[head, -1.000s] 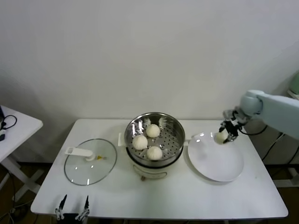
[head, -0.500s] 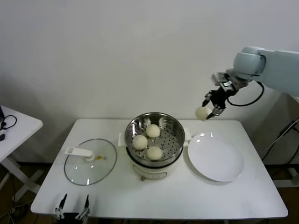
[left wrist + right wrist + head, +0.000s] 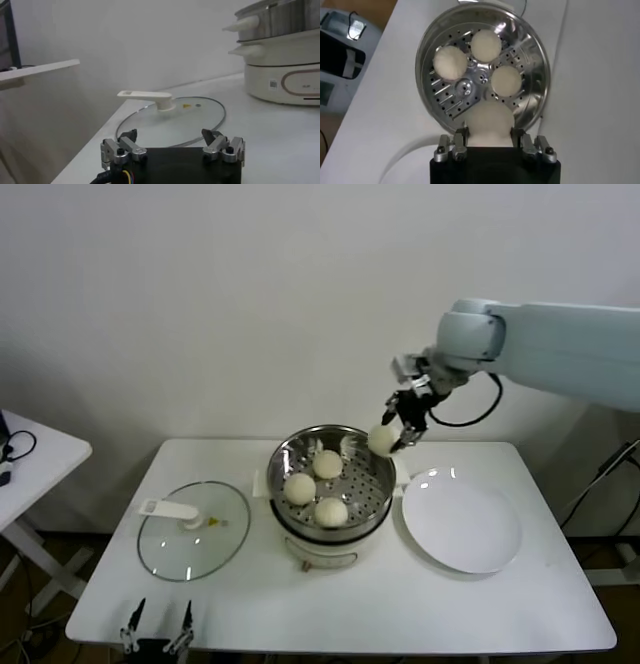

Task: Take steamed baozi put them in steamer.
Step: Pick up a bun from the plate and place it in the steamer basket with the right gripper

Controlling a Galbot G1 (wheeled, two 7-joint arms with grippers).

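My right gripper (image 3: 488, 142) pinches last baozi (image 3: 381, 440) above steamer (image 3: 372, 459) rim, high enough to clear wall; 3 buns already inside. Left gripper (image 3: 172, 145) parked w/ fingers apart near glass lid (image 3: 172, 117).

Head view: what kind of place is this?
Likely a lab or staged kitchen test bench, not a home: a bare white wall, a plain white table holding only the steamer, glass lid and plate.
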